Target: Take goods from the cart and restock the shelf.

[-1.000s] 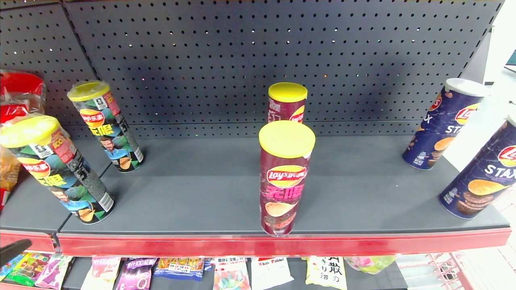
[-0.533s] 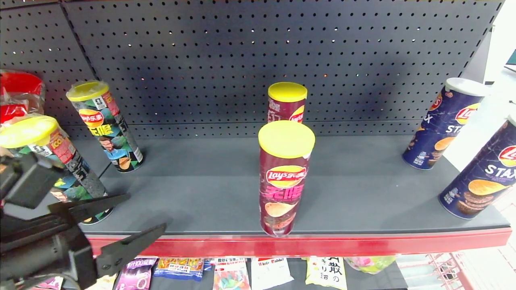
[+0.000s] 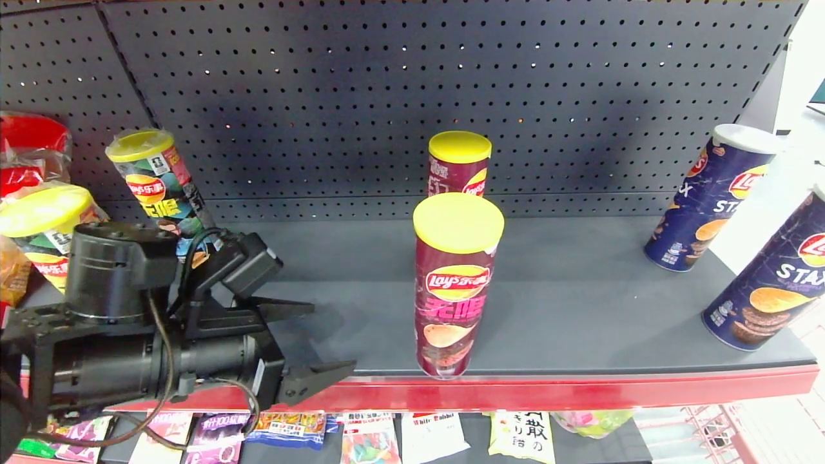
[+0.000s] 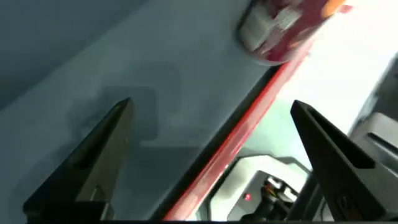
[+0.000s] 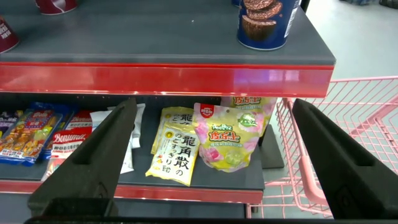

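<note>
Six chip cans stand on the grey shelf (image 3: pixel 567 290), and I count them in pairs

On the left are two green and black cans with yellow lids. One is at the front (image 3: pixel 45 222), half hidden behind the robot's left arm. The other green can (image 3: pixel 158 183) stands farther back by the wall with holes. A red bag (image 3: pixel 29 148) sits at the far left edge

The left gripper (image 3: pixel 333 338) hangs at the front edge of the shelf, just right of those two cans. Its two black fingers are spread wide apart and there is nothing between them

In the middle are two dark red cans with yellow lids, one behind the other. The front red can (image 3: pixel 454 290) stands upright at the red lip of the shelf, to the right of the left gripper and not touching it. The back red can (image 3: pixel 459 164) is by the wall

On the right are two blue cans with white lids, a back blue can (image 3: pixel 709 200) and a front blue can (image 3: pixel 767 277)

The right gripper (image 5: pixel 214 102) is lower down, facing the shelf below. Its fingers are also wide apart and hold nothing. Snack bags (image 5: pixel 230 140) lie there in a row, too many half hidden to count. One pink cart (image 5: pixel 348 124) stands just to the right of them
</note>
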